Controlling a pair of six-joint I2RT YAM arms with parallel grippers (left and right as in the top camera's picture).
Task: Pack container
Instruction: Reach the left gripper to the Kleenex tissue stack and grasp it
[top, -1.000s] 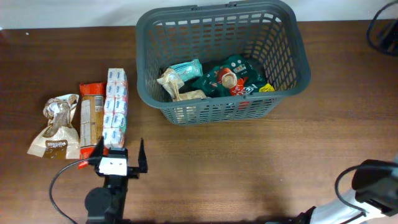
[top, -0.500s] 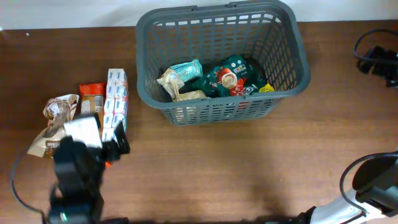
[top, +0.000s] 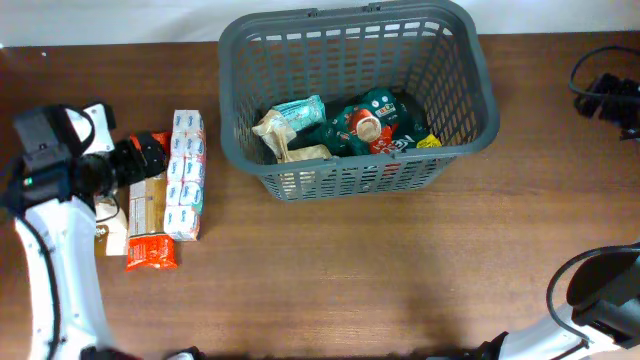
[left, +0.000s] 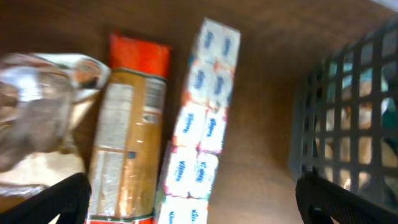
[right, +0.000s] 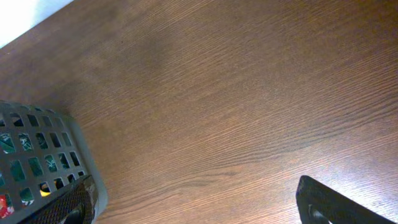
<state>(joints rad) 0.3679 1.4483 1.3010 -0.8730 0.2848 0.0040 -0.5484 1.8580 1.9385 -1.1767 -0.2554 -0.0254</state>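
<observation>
The dark grey slotted basket (top: 357, 30) stands at the back centre and holds several packets, green, teal and tan (top: 340, 128). Its wall shows in the left wrist view (left: 348, 112) and its corner in the right wrist view (right: 37, 149). My left gripper (top: 150, 152) is open and empty above the loose packets on the left. Its fingers (left: 193, 196) straddle a strip of white tissue packs (top: 186, 175) (left: 202, 118) and an orange-and-brown cracker packet (top: 148, 210) (left: 127, 137). My right gripper (top: 610, 95) (right: 193, 199) is open and empty over bare table, right of the basket.
A tan bag with a clear window (left: 34, 130) lies left of the cracker packet, mostly hidden under my left arm in the overhead view. The right arm's base (top: 600, 300) sits at the front right corner. The table's back edge runs just behind the basket.
My left arm has swung from the table's front edge up and to the left, and now hangs over the loose packets. The right gripper came into view at the right edge. The packets have not visibly moved.
</observation>
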